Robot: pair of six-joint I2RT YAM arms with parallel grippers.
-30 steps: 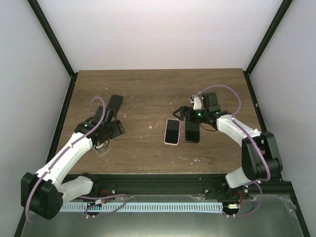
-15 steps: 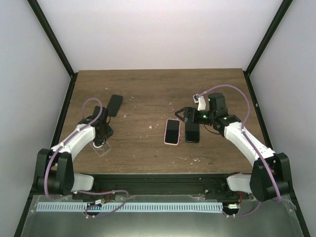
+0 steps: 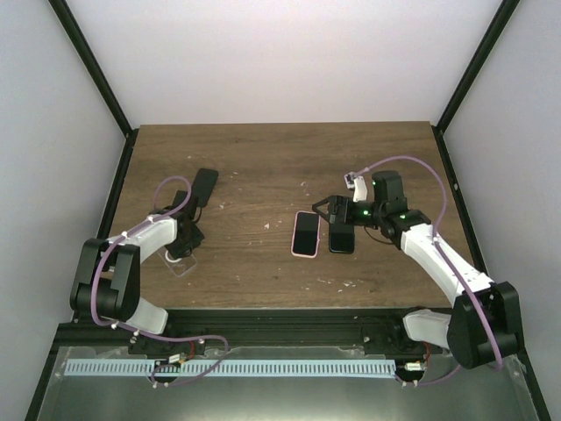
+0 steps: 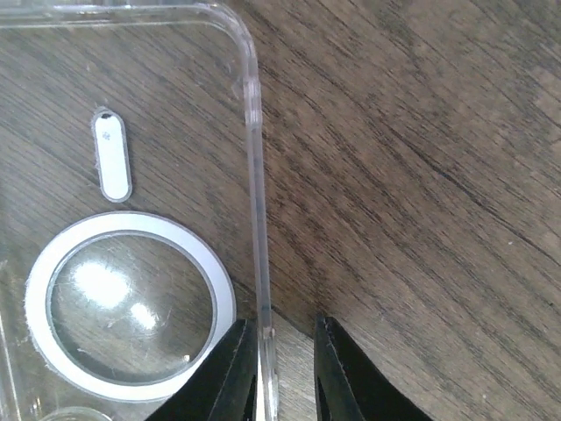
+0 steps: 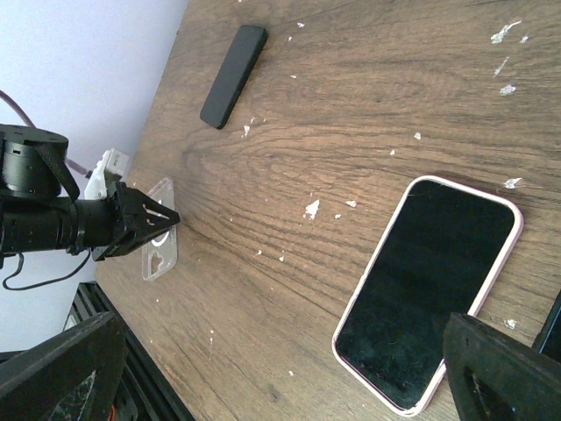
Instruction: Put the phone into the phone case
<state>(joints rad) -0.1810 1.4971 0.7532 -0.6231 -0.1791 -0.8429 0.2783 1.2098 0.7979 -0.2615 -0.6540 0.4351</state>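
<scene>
The clear phone case (image 4: 131, 219) lies flat on the wooden table (image 3: 263, 167), at the left in the top view (image 3: 183, 263). My left gripper (image 4: 285, 329) straddles its right rim. The left finger (image 4: 237, 377) touches the rim, while a thin strip of wood shows before the right one, so the jaws stand narrowly open. A phone with a pink rim (image 3: 306, 233) lies face up mid-table, also seen in the right wrist view (image 5: 429, 298). A dark phone (image 3: 341, 235) lies right beside it. My right gripper (image 3: 333, 212) hovers open over these two, holding nothing.
A black slab-shaped thing (image 3: 204, 186) lies at the far left of the table, beyond the case (image 5: 233, 74). White flecks dot the wood. Dark frame posts run along both sides of the table, and a black rail runs along its near edge.
My left gripper has narrowed from wide open to a slim gap around the case's rim, and the left arm has folded in. The right arm has shifted slightly to the right.
</scene>
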